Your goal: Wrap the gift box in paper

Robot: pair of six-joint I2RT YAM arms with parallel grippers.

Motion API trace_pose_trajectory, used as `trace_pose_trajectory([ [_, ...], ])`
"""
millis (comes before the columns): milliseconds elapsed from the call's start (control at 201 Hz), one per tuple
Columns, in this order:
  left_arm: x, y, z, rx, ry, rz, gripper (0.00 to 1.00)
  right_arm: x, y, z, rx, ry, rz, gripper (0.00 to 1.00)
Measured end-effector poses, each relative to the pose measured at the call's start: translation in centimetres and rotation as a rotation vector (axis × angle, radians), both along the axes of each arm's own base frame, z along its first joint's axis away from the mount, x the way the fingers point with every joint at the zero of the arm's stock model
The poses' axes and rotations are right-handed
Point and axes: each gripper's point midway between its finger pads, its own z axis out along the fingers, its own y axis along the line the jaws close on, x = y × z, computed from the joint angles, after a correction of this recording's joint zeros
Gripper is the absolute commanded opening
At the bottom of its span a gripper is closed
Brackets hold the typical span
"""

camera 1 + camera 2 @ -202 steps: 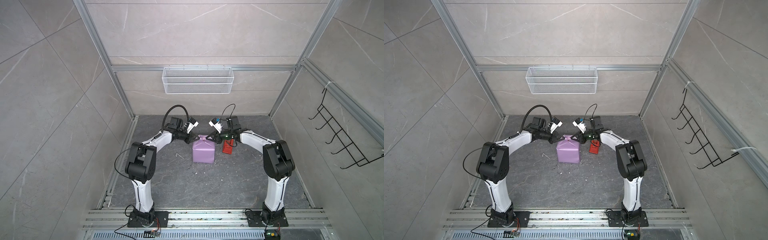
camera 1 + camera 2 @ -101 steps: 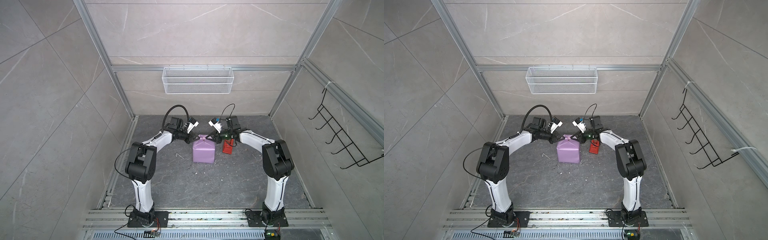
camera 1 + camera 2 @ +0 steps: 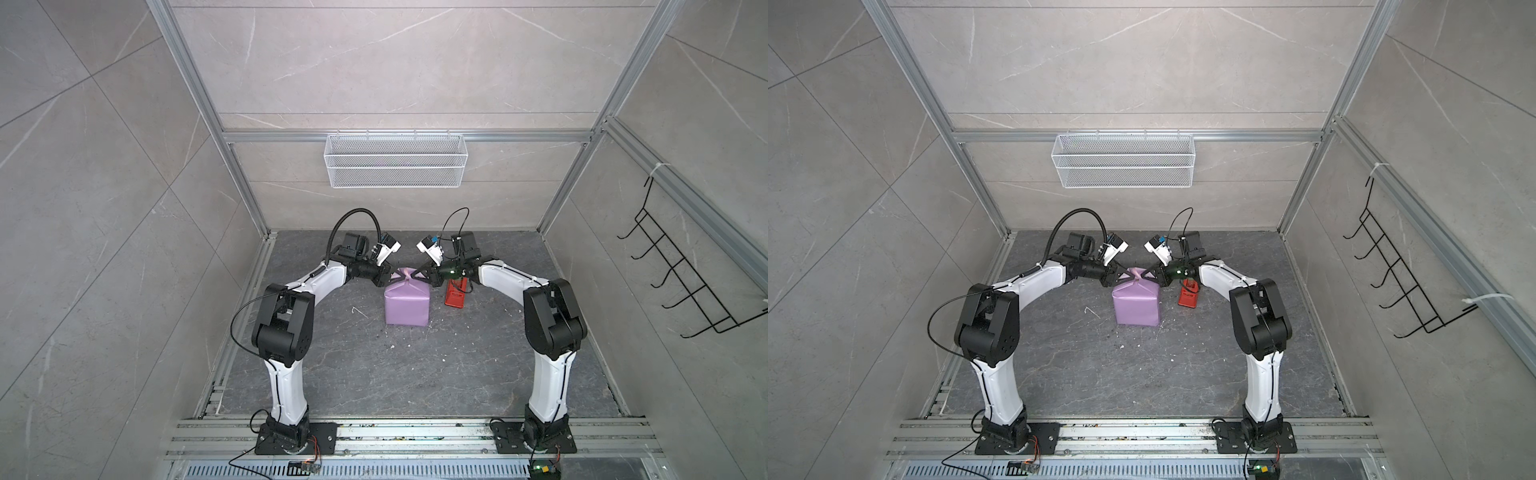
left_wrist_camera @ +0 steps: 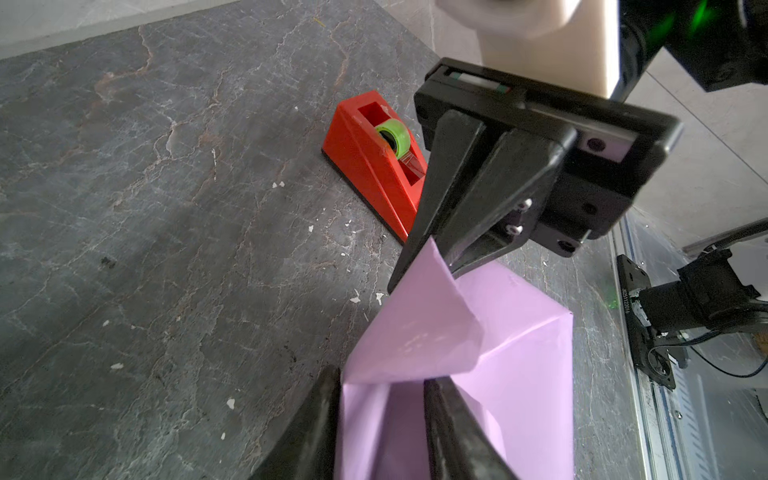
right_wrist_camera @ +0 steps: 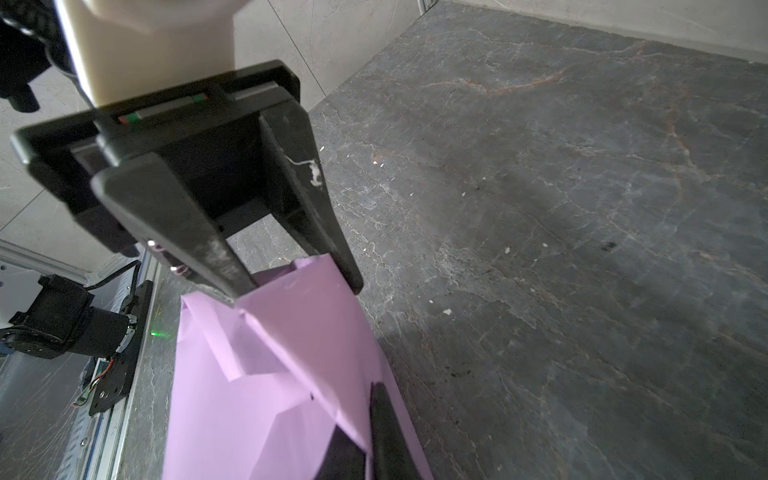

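Note:
The lilac paper [image 3: 406,305] [image 3: 1137,305] is folded round a block at the middle of the floor, so the gift box is hidden under it. Two pointed flaps rise at its far top edge. My left gripper [image 3: 392,277] [image 4: 382,378] is open, its fingers standing apart on either side of the left flap [image 4: 415,332]. The right wrist view shows that same gap between them [image 5: 297,291]. My right gripper [image 3: 417,274] [image 5: 357,411] is shut on the right flap, and the left wrist view shows it pinching the flap's tip [image 4: 428,274].
A red tape dispenser [image 3: 456,296] [image 4: 374,166] stands on the floor just right of the wrapped block, below my right wrist. A white wire basket [image 3: 395,166] hangs on the back wall, and a black hook rack [image 3: 681,282] on the right wall. Small paper scraps dot the floor.
My left gripper's jaws have come apart from the left flap, which they were pinching a second ago. The right gripper stays pinched on its flap; neither arm has shifted much.

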Motion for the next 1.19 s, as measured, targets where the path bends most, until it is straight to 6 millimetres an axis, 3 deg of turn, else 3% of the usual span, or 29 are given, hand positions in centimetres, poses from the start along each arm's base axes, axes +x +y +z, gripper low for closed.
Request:
trace_pose_trajectory([
  [179, 0.3, -0.5, 1.1, -0.008, -0.041, -0.019, 0.39, 0.0, 0.0, 0.1, -0.002, 0.006, 0.0, 0.09],
  [488, 0.1, -0.3, 1.0, 0.007, -0.07, -0.043, 0.65, 0.0, 0.0, 0.2, -0.005, -0.004, 0.006, 0.09],
  [722, -0.3, 1.9, 0.4, 0.0, -0.053, 0.016, 0.79, 0.0, 0.0, 0.2, -0.007, -0.004, 0.008, 0.09],
  [881, 0.2, 3.8, 1.2, -0.021, -0.07, 0.074, 0.79, 0.0, 0.0, 0.2, -0.008, -0.002, 0.008, 0.09],
  [1005, 0.8, 4.6, 1.2, -0.017, -0.078, 0.099, 0.73, 0.0, 0.0, 0.2, -0.008, 0.0, 0.008, 0.09],
  [1195, 1.0, 4.1, 0.7, 0.0, -0.079, 0.089, 0.66, 0.0, 0.0, 0.3, -0.009, 0.001, 0.008, 0.09],
])
